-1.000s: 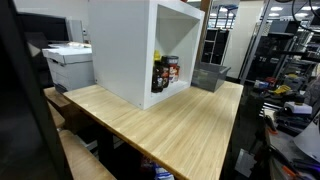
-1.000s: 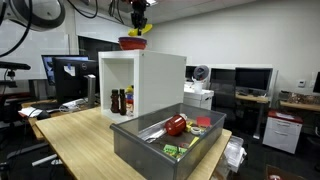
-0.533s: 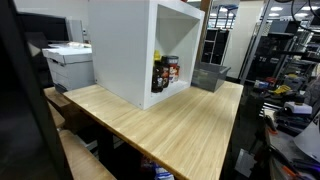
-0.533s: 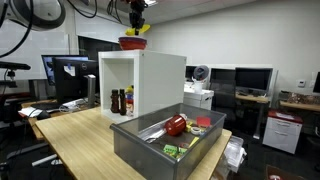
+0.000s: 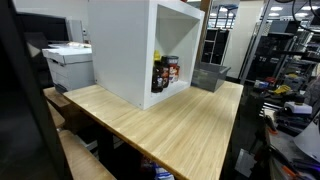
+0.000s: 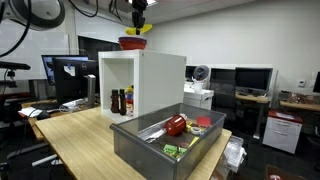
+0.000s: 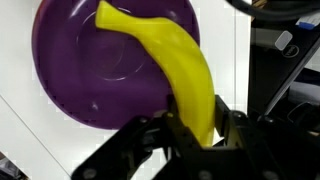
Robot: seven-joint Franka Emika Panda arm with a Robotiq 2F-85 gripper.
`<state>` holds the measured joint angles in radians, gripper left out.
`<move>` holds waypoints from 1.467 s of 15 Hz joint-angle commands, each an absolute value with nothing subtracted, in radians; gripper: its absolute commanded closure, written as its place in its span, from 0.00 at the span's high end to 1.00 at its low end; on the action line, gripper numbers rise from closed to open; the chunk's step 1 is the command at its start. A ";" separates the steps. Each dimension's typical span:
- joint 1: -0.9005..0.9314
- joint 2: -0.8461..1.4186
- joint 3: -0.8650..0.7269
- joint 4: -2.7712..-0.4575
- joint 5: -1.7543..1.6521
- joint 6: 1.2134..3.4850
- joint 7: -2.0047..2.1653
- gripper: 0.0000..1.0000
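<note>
In the wrist view my gripper [image 7: 193, 122] is shut on one end of a yellow banana [image 7: 175, 60]. The banana hangs over a purple bowl [image 7: 80, 60] that stands on the white top of a cabinet [image 7: 40, 140]. In an exterior view the gripper [image 6: 138, 22] hangs just above a red bowl [image 6: 132, 42] on top of the white open-front cabinet [image 6: 160, 85], with the yellow banana [image 6: 143, 30] at its fingers. The bowl looks purple from the wrist and red from outside.
The cabinet [image 5: 125, 50] stands on a wooden table [image 5: 170, 125] with bottles and cans [image 5: 165, 73] inside it. A grey bin [image 6: 165, 150] of mixed items, including a red object [image 6: 176, 125], sits at the table's end. A storage box [image 5: 68, 62] and office desks surround the table.
</note>
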<state>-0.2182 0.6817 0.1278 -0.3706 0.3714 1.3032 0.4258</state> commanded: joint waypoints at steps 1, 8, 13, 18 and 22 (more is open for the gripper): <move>-0.223 0.652 0.102 -0.409 0.341 1.278 0.481 0.12; -0.243 0.667 0.116 -0.398 0.375 1.243 0.477 0.12; -0.227 0.670 0.104 -0.393 0.352 1.264 0.490 0.37; -0.228 0.670 0.105 -0.393 0.352 1.264 0.490 0.37; -0.228 0.671 0.107 -0.394 0.354 1.264 0.490 0.12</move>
